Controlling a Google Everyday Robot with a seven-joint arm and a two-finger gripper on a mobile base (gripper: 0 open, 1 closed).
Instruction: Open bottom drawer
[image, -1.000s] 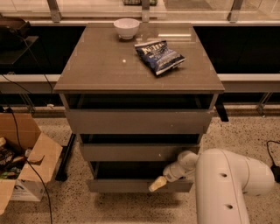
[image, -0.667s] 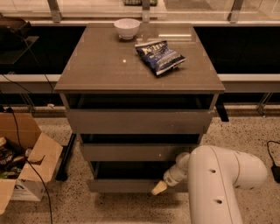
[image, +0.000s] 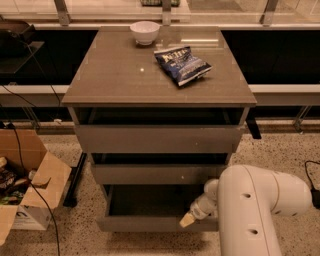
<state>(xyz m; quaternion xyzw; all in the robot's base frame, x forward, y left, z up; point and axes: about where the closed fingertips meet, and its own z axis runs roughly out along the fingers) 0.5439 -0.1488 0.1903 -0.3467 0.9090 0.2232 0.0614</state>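
Note:
The bottom drawer (image: 145, 223) is the lowest of three grey-brown drawers in the cabinet. It stands pulled out toward me, and its plain grey inside (image: 150, 201) shows. My gripper (image: 189, 219) reaches from the white arm (image: 260, 210) at the lower right. Its pale tip sits at the top edge of the drawer front, right of the middle. The middle drawer (image: 155, 174) and the top drawer (image: 155, 139) stand above it and stick out a little.
A white bowl (image: 145, 32) and a blue chip bag (image: 182, 64) lie on the cabinet top (image: 115, 75). An open cardboard box (image: 25, 190) with cables stands on the speckled floor at the left. Dark benches run behind the cabinet.
The bottom drawer has slid out toward me and more of its inside shows. The arm has drawn back with it, and the gripper tip has stayed on the drawer front.

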